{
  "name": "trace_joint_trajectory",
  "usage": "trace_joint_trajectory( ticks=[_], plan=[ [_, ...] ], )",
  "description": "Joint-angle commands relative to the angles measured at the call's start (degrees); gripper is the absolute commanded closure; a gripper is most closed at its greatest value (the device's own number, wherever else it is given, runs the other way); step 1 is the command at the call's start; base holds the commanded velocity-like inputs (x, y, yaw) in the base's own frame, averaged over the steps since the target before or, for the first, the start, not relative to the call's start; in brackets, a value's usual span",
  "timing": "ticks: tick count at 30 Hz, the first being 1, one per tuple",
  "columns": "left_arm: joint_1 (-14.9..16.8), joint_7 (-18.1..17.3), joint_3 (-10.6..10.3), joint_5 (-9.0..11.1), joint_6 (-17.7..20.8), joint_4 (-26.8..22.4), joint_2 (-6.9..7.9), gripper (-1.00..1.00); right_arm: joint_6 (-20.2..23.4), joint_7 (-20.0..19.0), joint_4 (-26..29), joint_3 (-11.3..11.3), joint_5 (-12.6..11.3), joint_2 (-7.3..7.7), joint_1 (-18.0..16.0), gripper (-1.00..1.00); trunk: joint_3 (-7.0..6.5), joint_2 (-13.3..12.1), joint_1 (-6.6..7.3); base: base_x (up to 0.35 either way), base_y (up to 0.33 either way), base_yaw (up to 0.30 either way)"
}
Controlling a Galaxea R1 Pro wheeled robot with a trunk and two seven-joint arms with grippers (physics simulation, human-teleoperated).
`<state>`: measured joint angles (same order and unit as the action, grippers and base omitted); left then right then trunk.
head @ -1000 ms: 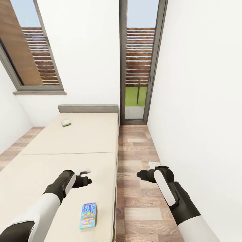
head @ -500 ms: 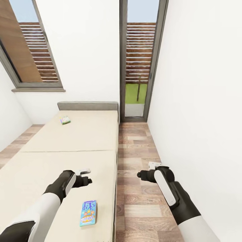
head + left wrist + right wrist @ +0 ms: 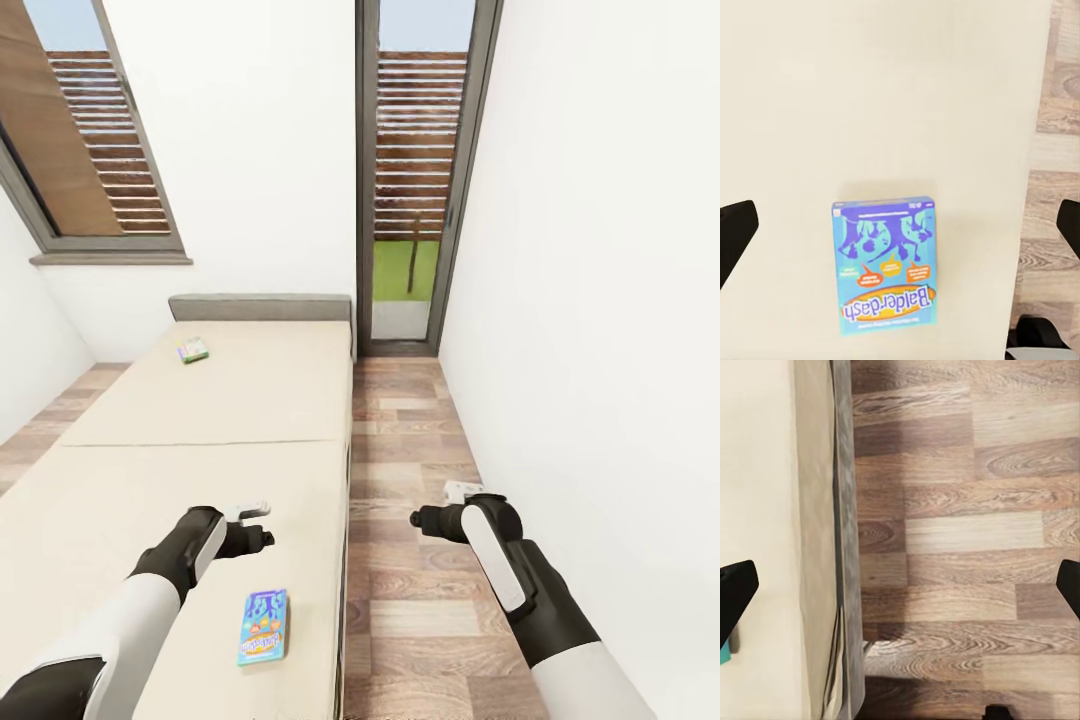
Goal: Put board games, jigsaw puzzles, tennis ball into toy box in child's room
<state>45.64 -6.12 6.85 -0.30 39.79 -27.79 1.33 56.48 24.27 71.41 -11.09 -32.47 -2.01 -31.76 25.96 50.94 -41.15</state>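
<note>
I'm seeing blue board game lying lengthwise, lower centre, just below left hand; nearer arm, fingers spread wide, carrying nothing.

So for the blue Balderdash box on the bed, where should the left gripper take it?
Likely from straight above, closing across the two long edges of the blue box. It lies flat on the bed, and the left gripper is open, with fingers either side of it.

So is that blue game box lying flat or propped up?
Flat. The blue Balderdash box lies face up on the bed, its whole printed cover showing from above.
</note>
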Motion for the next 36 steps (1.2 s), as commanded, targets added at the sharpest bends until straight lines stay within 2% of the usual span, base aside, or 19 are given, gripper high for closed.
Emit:
trace_joint_trajectory(
  ticks=[1,11,36],
  plan=[
    [0.03,-0.22,0.27,-0.05,0.31,-0.08,-0.06,-1.00,0.12,0.60,0.05,-0.02,-0.57,0.00,-0.05,-1.00,0.16,0.05,-0.01,0.000,0.000,0.000],
    [0.04,-0.23,0.26,-0.05,0.30,-0.08,-0.56,-1.00,0.27,0.60,0.05,0.04,-0.57,0.01,-0.04,-1.00,1.10,0.05,-0.01,0.000,0.000,0.000],
    [0.03,-0.29,0.20,0.00,0.29,-0.08,-0.62,-1.00,0.28,0.60,0.05,0.02,-0.57,0.43,-0.05,-1.00,3.44,0.05,-0.01,0.000,0.000,0.000]
  ],
)
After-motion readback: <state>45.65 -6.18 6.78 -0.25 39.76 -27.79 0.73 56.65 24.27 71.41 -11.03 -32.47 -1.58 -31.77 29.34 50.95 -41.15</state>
